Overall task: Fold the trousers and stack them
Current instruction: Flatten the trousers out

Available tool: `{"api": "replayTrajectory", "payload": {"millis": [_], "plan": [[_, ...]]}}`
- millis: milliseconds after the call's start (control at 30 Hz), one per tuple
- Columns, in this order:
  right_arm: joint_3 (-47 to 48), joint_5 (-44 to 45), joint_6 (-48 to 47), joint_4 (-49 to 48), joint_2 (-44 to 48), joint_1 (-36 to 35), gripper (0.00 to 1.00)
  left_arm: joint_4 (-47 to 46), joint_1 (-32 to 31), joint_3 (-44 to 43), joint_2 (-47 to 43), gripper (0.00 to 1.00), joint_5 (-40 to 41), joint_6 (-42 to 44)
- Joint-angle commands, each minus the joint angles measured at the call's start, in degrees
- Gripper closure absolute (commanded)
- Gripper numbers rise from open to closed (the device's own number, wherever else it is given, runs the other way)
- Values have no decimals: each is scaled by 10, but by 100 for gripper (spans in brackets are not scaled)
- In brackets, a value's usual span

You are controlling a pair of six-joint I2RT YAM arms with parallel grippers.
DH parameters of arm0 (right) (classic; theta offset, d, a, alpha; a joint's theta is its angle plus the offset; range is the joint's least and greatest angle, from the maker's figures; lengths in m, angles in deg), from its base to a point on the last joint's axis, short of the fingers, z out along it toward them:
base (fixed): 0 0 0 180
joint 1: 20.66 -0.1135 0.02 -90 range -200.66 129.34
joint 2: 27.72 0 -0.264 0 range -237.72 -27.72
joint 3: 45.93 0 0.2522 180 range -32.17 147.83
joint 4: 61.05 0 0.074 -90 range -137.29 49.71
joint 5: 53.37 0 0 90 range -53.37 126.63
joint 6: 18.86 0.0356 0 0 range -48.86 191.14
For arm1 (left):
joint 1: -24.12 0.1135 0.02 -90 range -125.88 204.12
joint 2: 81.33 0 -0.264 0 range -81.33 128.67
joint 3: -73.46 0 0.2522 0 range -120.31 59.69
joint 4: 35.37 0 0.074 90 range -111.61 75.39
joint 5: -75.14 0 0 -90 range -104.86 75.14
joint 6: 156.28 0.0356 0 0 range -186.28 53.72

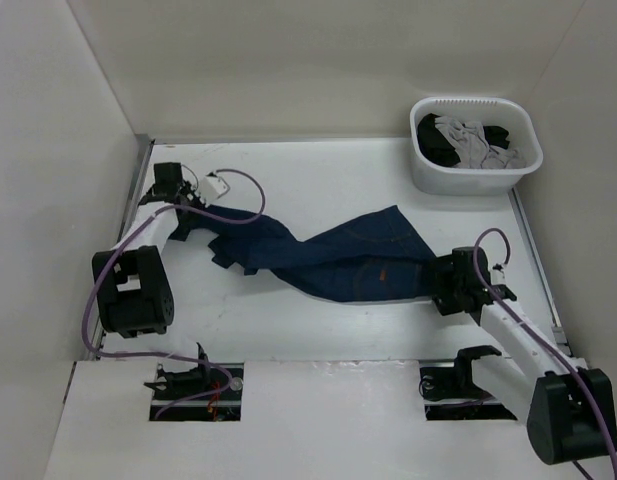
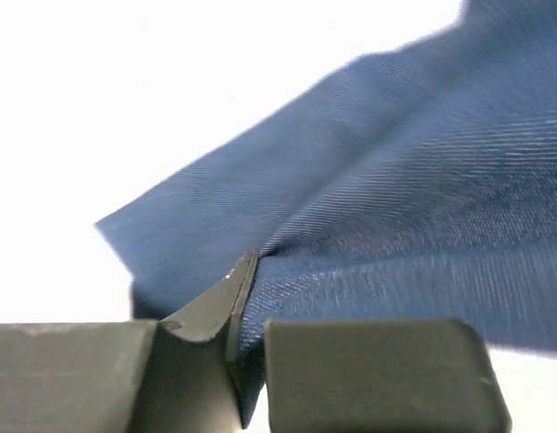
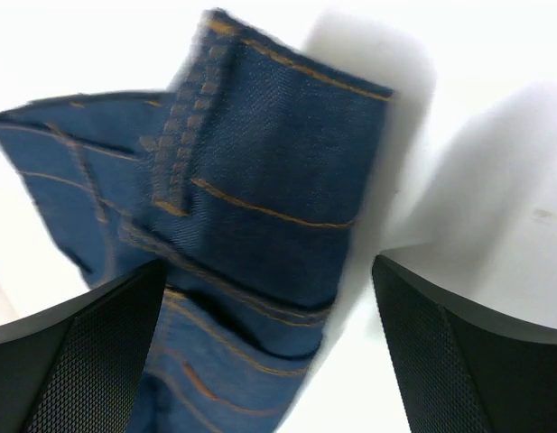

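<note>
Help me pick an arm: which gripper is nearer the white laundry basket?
Right. The right gripper is below-left of the basket, at the jeans' waist; the left gripper is across the table, clamping their other end.

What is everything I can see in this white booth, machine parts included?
trousers: one pair, dark navy with orange stitching, stretched across the middle of the table
basket: one, white, far right corner
garments: a heap, grey and black, inside the basket
table: one, white, under everything
left gripper: one, black, shut on the trousers' left end
right gripper: one, black, open, fingers either side of the trousers' right end
</note>
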State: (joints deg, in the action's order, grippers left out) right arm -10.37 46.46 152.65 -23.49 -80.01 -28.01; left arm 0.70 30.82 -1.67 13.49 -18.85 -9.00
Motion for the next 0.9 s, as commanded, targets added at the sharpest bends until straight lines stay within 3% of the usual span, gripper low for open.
{"api": "replayTrajectory", "payload": {"millis": [0,133,167,233,333,400,567,667,867], "plan": [[10,20,20,-41,-25,12,0,-54,-16,-95,-58,100,14,-33],[-1,17,19,-57,-35,41,0,-53,-38,-206,12,99,22,-43],[-6,16,15,-59,-31,46,3,-50,-45,-243,47,94,31,-46],[-14,17,9,-60,-19,49,10,-43,-59,-323,129,75,71,-59],[-20,17,2,-58,-4,47,11,-1,-78,-435,237,41,130,-66],[-18,20,-6,-53,7,47,8,17,-85,-459,243,34,128,-80],[10,16,-50,-48,43,19,0,46,-91,-370,96,26,25,-111],[25,13,-44,-35,54,-12,0,69,-76,-292,7,22,4,-107],[64,-55,8,-73,-51,-19,0,149,-97,-135,-130,19,-16,-90]]}}
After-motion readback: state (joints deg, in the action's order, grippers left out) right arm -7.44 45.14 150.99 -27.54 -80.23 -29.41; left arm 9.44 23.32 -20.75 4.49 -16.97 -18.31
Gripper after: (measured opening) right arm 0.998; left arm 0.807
